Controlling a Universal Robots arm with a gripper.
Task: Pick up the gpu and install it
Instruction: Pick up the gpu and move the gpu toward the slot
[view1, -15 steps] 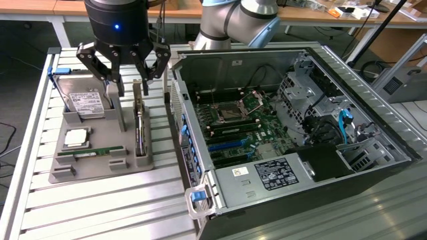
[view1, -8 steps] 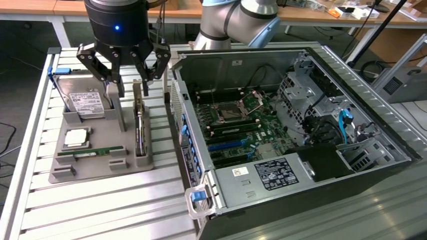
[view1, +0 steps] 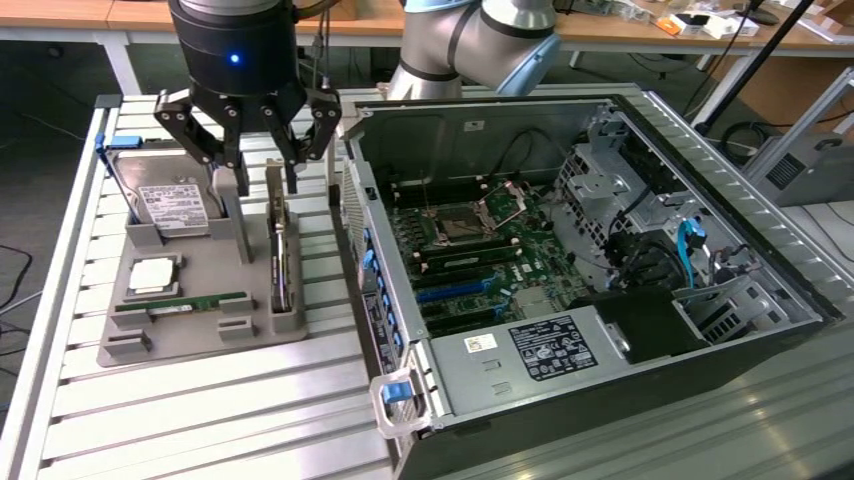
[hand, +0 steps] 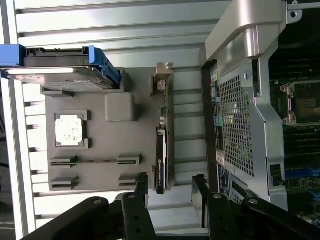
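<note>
The gpu (view1: 279, 255) is a thin dark card standing on its edge in a slot of the grey holder tray (view1: 200, 345), with its silver bracket at the far end. My gripper (view1: 267, 178) hangs open above the card, toward the end away from the bracket, a finger on each side. From the wrist, the gpu (hand: 161, 150) runs lengthwise along the tray (hand: 100, 142). One end of the card lies between my spread fingertips (hand: 141, 181), with a gap on both sides. My gripper (hand: 170, 182) holds nothing.
The tray also carries a hard drive (view1: 171, 205) propped upright, a CPU (view1: 151, 275) and a RAM stick (view1: 180, 303). The open computer case (view1: 400, 400) lies just to the exterior view's right of the tray, its motherboard (view1: 487, 240) exposed. Everything rests on a slatted aluminium table (view1: 200, 420).
</note>
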